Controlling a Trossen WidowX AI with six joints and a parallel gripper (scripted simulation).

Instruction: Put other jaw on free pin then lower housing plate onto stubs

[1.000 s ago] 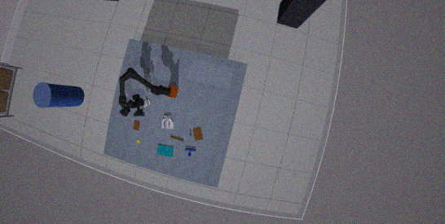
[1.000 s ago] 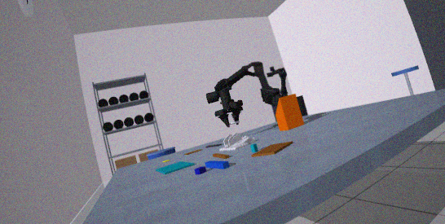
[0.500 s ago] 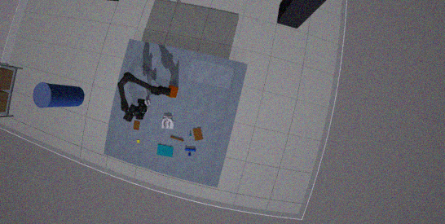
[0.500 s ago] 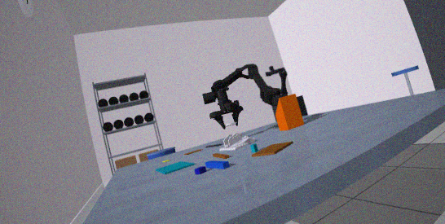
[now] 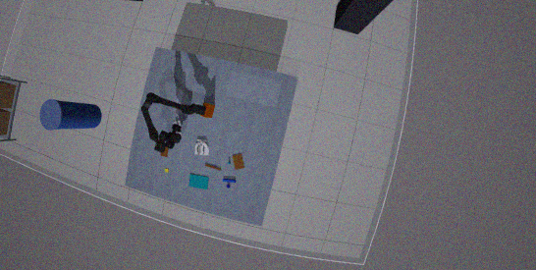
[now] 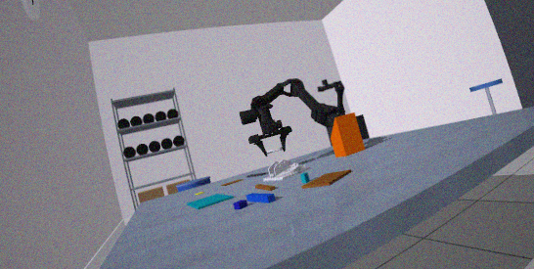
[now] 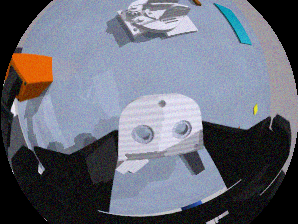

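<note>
The black two-finger claw point(image 5: 178, 127) point(image 6: 275, 153) point(image 7: 158, 129) is holding the flat white housing plate with two round holes point(image 6: 275, 151) point(image 7: 161, 114). The plate is up above the blue-grey counter point(image 5: 255, 130) point(image 6: 196, 239) point(image 7: 80, 105), near its left edge in the top view. In the wrist view, its long way goes from finger to finger, and its rounded side points toward the white gripper-like model point(image 5: 201, 147) point(image 6: 283, 169) point(image 7: 159, 19).

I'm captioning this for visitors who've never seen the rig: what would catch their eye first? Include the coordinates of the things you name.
Probably the bright orange block point(image 5: 209, 110) point(image 6: 348, 135) point(image 7: 33, 75), standing tall on the blue-grey table beside the black arm's base. Next, the gripper point(image 6: 275, 153) point(image 7: 158, 129), its fingers spread around a white plate with two round holes point(image 7: 161, 112), held above the table. Then the white assembly point(image 5: 201, 147) point(image 6: 282, 170) point(image 7: 157, 19) on the tabletop.
</note>
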